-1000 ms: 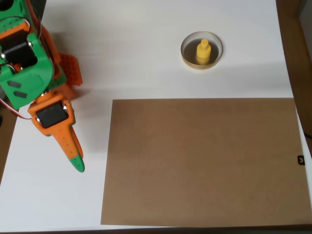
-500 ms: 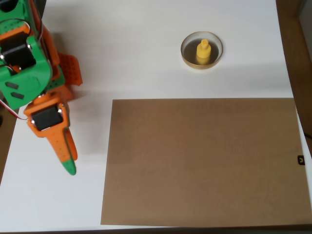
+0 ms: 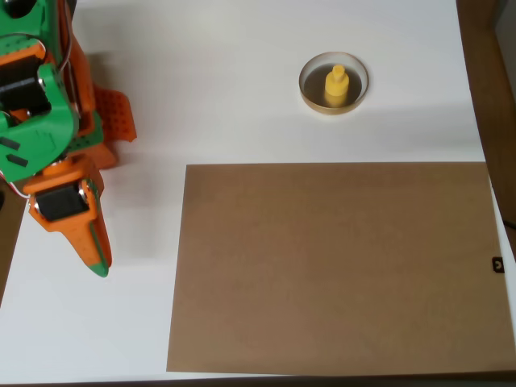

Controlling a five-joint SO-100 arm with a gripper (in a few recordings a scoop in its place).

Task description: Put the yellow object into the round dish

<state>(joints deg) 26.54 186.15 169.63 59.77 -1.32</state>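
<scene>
Overhead view, L to R: orange + green arm fills the far L edge, reaching down from the top L corner over the white table. Gripper hangs at its lower end, orange w/ a green tip, pointing down and slightly R, over bare white tabletop just L of the brown sheet. Fingers look pressed together into one tapered point, no gap visible btwn them, nothing in their grip. An orange ridged part of the arm sticks out to the R at approx. mid-height of the arm. Next, a big brown rectangular sheet lies flat, covering most of the lower centre and R of the table; its R edge runs near the table's R edge. Above the sheet, upper R of centre, sits the round dish, pale rim, dark inside, on white tabletop, apart from the sheet. Yellow object stands upright inside the dish, approx. centred, knob up. Well apart from the gripper.
</scene>
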